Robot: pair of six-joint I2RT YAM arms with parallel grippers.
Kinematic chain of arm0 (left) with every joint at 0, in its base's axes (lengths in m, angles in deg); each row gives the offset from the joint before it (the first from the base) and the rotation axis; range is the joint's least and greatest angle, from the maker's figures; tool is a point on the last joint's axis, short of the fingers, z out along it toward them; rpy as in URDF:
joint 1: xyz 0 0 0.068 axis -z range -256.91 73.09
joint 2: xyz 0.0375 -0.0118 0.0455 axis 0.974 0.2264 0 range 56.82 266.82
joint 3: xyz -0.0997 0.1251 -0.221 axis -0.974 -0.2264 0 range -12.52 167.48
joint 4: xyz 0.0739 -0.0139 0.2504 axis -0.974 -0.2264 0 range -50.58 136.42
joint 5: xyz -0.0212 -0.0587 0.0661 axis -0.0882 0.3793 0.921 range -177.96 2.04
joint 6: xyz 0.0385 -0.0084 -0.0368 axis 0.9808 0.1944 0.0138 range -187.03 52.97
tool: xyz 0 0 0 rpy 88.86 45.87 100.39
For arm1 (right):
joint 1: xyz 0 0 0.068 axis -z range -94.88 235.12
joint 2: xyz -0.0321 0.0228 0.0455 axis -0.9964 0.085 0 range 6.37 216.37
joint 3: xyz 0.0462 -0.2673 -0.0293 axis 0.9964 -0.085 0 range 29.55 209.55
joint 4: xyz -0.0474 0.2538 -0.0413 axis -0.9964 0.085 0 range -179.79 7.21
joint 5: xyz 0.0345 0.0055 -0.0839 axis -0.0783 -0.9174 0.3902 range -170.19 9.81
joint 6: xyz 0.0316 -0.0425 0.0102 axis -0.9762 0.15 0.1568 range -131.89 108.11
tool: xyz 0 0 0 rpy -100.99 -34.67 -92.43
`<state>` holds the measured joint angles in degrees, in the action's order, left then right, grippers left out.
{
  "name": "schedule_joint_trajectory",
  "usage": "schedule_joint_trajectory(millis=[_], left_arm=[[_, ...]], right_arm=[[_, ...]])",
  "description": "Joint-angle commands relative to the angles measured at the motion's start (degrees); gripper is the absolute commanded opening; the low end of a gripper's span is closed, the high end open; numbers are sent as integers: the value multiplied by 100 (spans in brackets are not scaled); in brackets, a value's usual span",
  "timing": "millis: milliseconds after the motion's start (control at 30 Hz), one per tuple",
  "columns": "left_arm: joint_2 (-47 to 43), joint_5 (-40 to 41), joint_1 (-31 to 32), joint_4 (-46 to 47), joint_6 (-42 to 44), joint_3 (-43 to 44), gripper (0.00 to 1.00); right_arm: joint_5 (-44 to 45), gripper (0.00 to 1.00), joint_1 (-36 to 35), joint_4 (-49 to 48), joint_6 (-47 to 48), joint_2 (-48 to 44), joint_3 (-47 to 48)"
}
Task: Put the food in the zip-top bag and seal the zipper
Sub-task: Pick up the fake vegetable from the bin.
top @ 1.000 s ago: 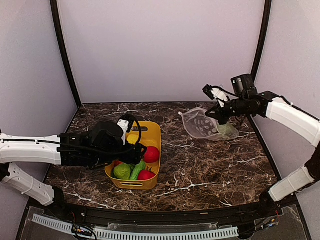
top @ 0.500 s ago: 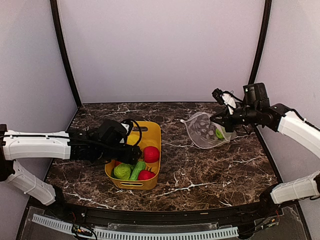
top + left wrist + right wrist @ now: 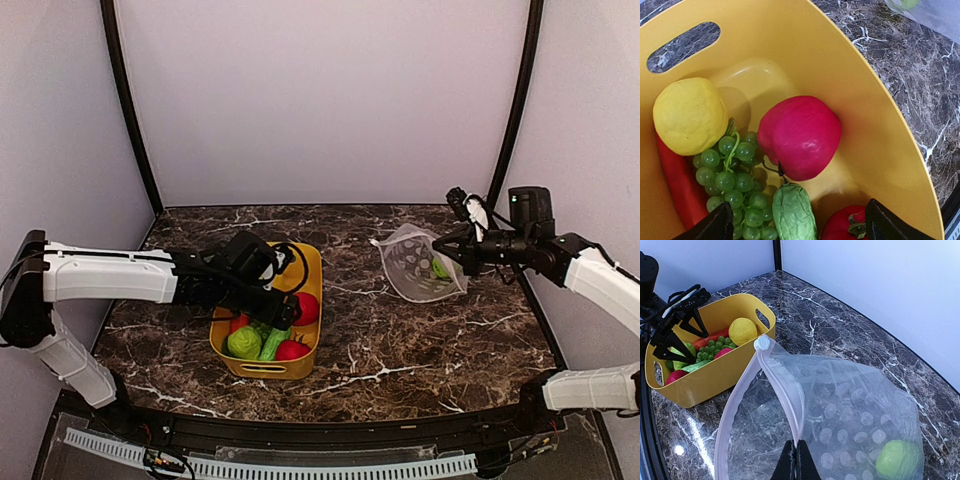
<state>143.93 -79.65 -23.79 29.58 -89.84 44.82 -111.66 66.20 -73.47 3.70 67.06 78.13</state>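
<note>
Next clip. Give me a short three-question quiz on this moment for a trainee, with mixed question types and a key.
1. True or false: the right gripper is shut on the zipper of the bag.
2. What lies in the bag? A) a banana B) a green fruit C) a spoon
3. Fill in: the open left gripper hangs over the yellow ___.
Key: 1 true; 2 B; 3 tub.
</note>
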Motion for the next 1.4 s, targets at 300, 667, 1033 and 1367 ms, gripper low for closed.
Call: schedule_joint_trajectory(millis=[300, 667, 1033, 1367], left_arm=[[414, -2252, -968, 47, 156, 498, 86], [1320, -2196, -1011, -744, -6, 1551, 80], [1761, -1555, -995, -1226, -301, 1955, 74], [2245, -1590, -580, -1484, 52, 2456, 82]], right_arm=[[-312, 0, 332, -331, -117, -290, -267], [-359, 0, 354, -381, -136, -248, -301], [-345, 0, 358, -432, -114, -152, -339], [-334, 0, 355, -446, -115, -88, -340]])
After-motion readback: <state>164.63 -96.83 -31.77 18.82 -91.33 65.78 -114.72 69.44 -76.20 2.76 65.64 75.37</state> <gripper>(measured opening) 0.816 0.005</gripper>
